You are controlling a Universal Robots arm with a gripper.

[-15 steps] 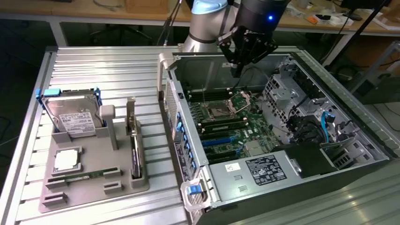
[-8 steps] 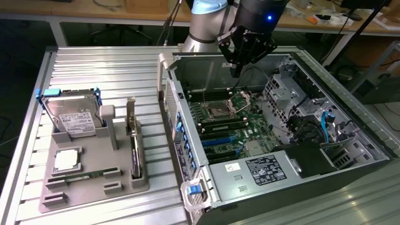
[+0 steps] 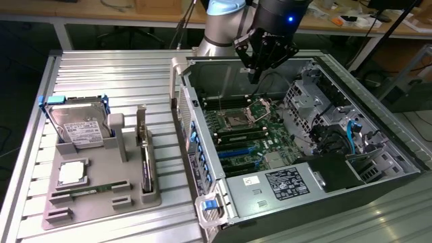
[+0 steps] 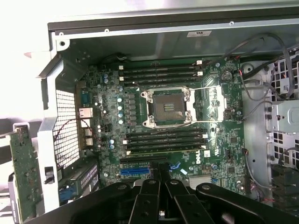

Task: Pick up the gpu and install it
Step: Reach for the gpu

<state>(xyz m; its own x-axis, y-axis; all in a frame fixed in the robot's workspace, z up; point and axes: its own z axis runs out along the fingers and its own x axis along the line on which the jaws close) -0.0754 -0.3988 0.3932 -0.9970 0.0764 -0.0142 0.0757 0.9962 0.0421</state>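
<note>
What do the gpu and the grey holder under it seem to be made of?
The gpu: a circuit board, probably fibreglass laminate; in the wrist view its face is matte green with small soldered parts. The grey holder: likely plastic, uniformly matte grey, with moulded slots and posts.

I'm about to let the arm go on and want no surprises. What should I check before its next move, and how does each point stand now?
1. Hand empty: ok, shut with nothing between the fingers.
2. Hand open enough to take a card: not ok, it is shut.
3. gpu standing on edge in its holder: ok.
4. Hand at the gpu: not ok, it hangs over the open computer case, apart from the card.
5. Blue slot on the board free: ok, as far as it shows.
6. Cables away from that slot: cannot tell.
</note>
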